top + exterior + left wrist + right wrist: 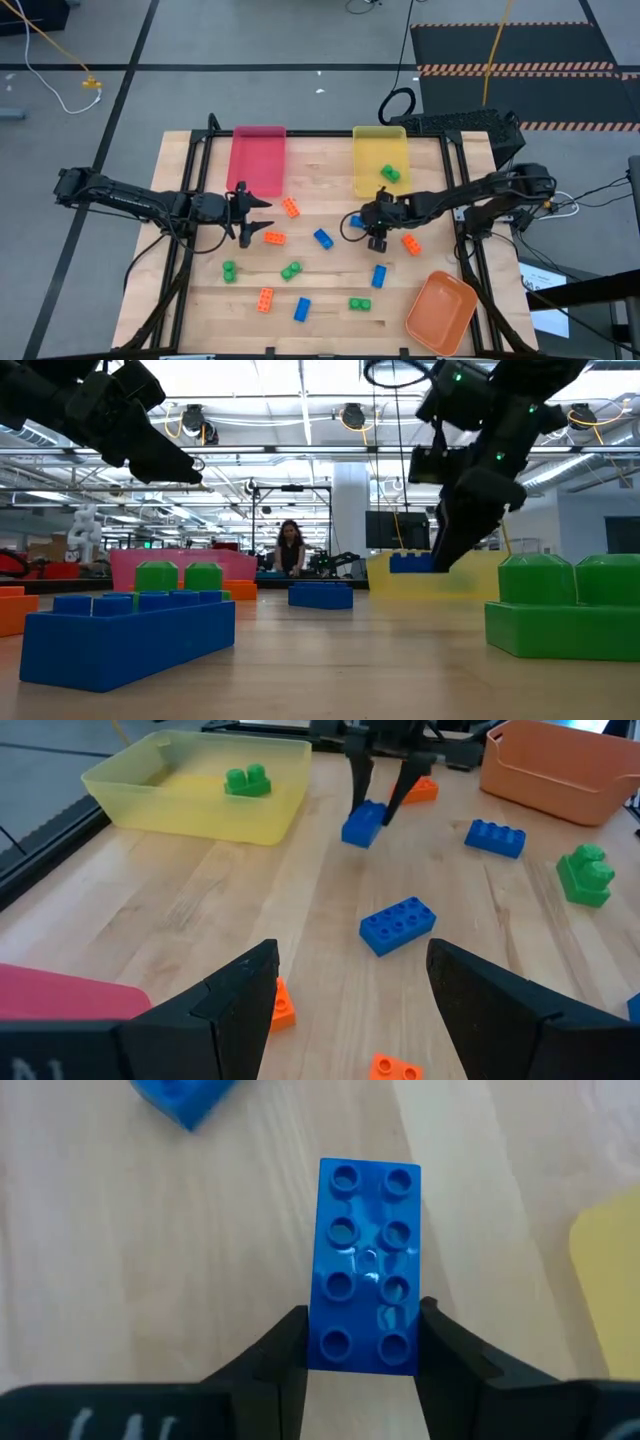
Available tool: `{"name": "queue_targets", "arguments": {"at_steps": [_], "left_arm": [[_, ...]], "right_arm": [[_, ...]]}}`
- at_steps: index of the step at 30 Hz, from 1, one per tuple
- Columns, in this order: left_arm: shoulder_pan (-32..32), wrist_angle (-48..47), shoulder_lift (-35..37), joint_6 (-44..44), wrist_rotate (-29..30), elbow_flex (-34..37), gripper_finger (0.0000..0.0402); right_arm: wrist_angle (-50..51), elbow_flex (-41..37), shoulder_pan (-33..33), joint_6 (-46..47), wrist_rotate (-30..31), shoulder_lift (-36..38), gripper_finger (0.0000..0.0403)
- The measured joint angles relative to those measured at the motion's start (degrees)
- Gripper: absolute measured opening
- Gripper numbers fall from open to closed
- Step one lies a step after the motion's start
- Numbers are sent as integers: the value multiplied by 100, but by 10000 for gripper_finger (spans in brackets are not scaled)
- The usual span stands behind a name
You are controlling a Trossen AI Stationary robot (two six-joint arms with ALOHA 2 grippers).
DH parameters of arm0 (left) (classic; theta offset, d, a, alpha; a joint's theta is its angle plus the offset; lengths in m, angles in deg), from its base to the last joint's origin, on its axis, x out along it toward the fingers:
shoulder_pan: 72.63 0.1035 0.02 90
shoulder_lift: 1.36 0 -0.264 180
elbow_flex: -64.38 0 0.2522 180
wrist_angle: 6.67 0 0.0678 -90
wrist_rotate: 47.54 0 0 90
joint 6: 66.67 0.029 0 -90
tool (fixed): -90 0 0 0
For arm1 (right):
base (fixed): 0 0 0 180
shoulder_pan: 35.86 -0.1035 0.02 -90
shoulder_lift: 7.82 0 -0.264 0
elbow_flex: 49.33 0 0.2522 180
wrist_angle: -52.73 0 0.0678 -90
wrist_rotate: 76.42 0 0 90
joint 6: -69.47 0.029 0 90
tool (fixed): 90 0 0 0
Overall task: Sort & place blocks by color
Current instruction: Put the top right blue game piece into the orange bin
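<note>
Two dark robot arms reach over a wooden table (320, 290) seen from above, with small studded blocks scattered across it. No brand, label or readable writing shows on the blocks or trays.

At the left, the left gripper (252, 216) hovers just in front of the pink tray (258, 160), its fingers spread and holding nothing. Orange blocks lie close to it: one (290, 207) just beside its tips, another (274, 238) just below. Further toward the front edge lie a green block (229, 270), a second green block (291, 270), an orange block (264, 299) and a blue block (302, 309).

Near the middle, a loose blue block (322, 238) rests on the wood.

To the right, the right gripper (362, 1342) pinches one end of a blue block (368, 1265) by its two long sides, its studs facing the wrist camera. From table height this block hangs clear of the surface. It sits just in front of the yellow tray (380, 150), which holds one green block (389, 174).

Right of that gripper lies an orange block (411, 243); nearer the front edge lie another blue block (379, 276) and a green block (359, 303). The orange tray (441, 311) sits at the front right corner.
</note>
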Motion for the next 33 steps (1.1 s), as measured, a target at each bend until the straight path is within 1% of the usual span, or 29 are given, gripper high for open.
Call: {"name": "queue_targets", "arguments": {"at_steps": [6, 10, 15, 20, 22, 24, 25, 28, 31, 33], "left_arm": [[0, 34, 0, -2, 1, 0, 255], [0, 121, 0, 9, 26, 0, 255], [0, 211, 0, -4, 26, 0, 255], [0, 174, 0, -105, 26, 0, 255], [0, 207, 0, -107, 26, 0, 255], [0, 216, 0, -125, 26, 0, 255], [0, 215, 0, -147, 27, 0, 255], [0, 205, 0, -195, 28, 0, 255], [0, 205, 0, -214, 28, 0, 255], [0, 202, 0, -210, 28, 0, 255]], "right_arm": [[-133, 2, -203, 99, 98, 253, 123], [-635, 2, -215, -79, 314, 246, 123], [-1470, 8, -39, -528, 304, 222, 123], [-1516, 20, 137, -791, 272, 222, 123], [-1563, 20, 204, -899, 138, 222, 123], [-1607, 25, 248, -940, 128, 222, 123], [-1558, 55, 263, -943, 81, 222, 123], [-1131, 250, 274, -941, -370, 226, 123], [-399, 509, 44, -1155, -1060, 297, 123], [-151, 626, -213, -1432, -1513, 402, 123]]}}
